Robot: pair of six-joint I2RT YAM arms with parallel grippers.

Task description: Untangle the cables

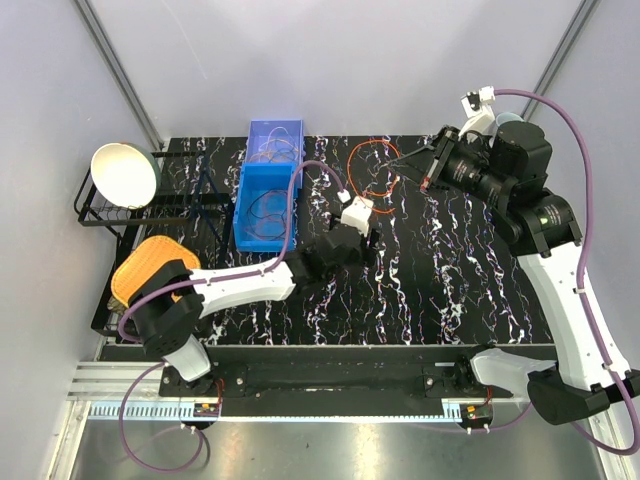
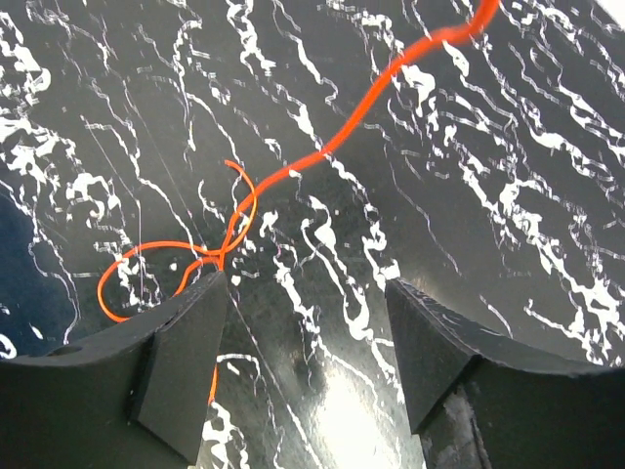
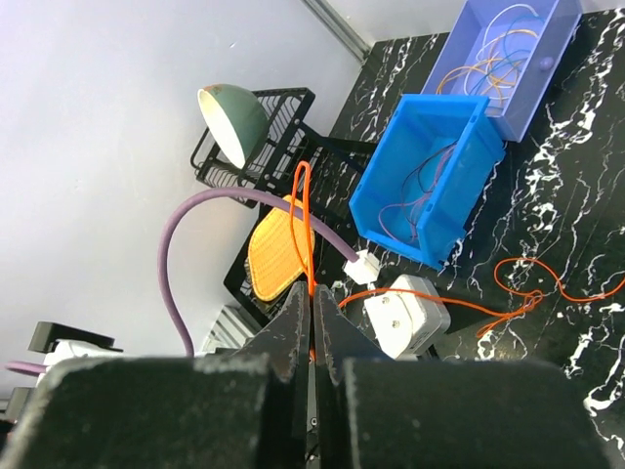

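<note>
K: Black desk (image 1: 450, 290), glossy, white marble veining. Status?

M: Right end effector (image 3: 312, 298) is pinched shut on the orange cable (image 2: 314, 156), holding one strand up off the surface. Left end effector (image 2: 305, 285) hovers low with its jaws apart and nothing between them. The cable's small twisted crossing lies on the desk just beside its left finger (image 2: 186, 362).

K: Progress?

M: Partway, I'd say. Thin loose cables (image 3: 488, 68) already sit in the lavender bin (image 1: 275, 125) and the blue bin (image 1: 258, 240), coiled, not obviously snarled. The orange one is left: loops on the far middle of the desk between the arms, crossing not yet pulled free.

K: Handling?

M: Very thin, limp round wire with a smooth jacket. It holds loose curves and will likely slide on that slick top. Fingers are matte black wedge pads, so grip should be fine. Bins look like hard plastic.
</note>
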